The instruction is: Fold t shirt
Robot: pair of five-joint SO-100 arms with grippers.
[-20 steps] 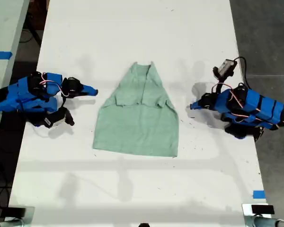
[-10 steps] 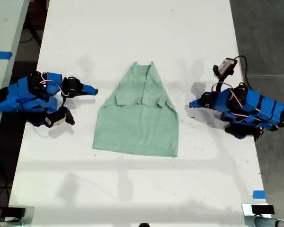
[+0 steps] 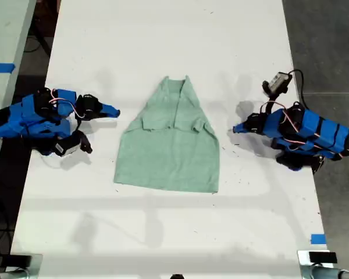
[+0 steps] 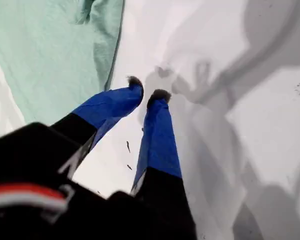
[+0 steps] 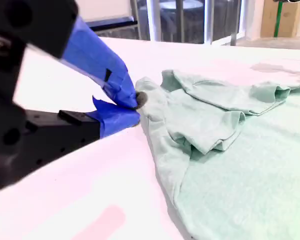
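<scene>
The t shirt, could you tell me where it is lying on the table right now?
The t shirt lies flat near the middle of the white table in the exterior view, between the two blue arms, touched by neither gripper, collar toward the view's top.

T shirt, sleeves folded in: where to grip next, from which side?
Likely the two hem corners, approached low from the exterior view's left and right. The t shirt lies flat, and its hem is the widest, unobstructed edge.

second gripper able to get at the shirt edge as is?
Probably yes: my second gripper sits beside the shirt, only bare table between; jaws look shut, so open first.
</scene>
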